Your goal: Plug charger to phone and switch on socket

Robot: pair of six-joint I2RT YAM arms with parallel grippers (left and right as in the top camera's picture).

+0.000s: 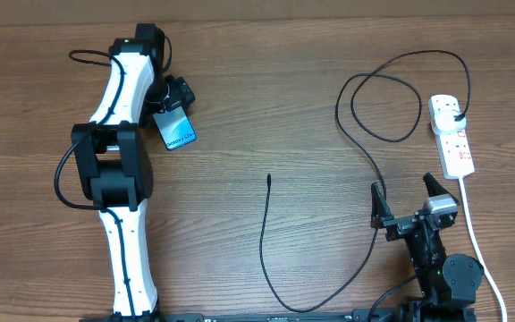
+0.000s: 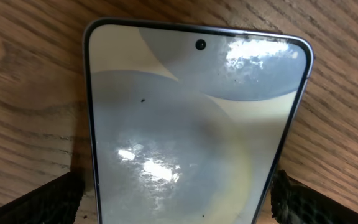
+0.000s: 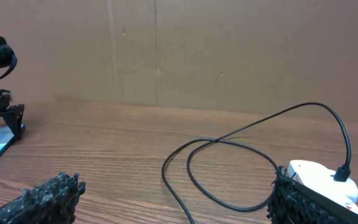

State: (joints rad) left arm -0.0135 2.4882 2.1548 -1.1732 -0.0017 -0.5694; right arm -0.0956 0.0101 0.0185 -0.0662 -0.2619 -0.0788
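Note:
The phone [image 1: 178, 132] lies on the wood table at the upper left, its light-blue screen up. It fills the left wrist view [image 2: 191, 130]. My left gripper [image 1: 173, 100] [image 2: 178, 200] is open, one finger on each side of the phone's end, with a strip of wood showing by the left finger. The charger cable [image 1: 262, 241] lies loose; its connector tip [image 1: 268, 179] is in the table's middle, and its black plug [image 1: 455, 114] sits in the white socket strip [image 1: 454, 143]. My right gripper [image 1: 407, 199] [image 3: 173, 205] is open and empty, near the front right.
The cable loops [image 3: 229, 146] ahead of my right gripper, with the socket strip [image 3: 319, 177] by its right finger. The strip's thick white cord [image 1: 477, 246] runs to the front edge. A cardboard wall [image 3: 197, 50] stands behind the table.

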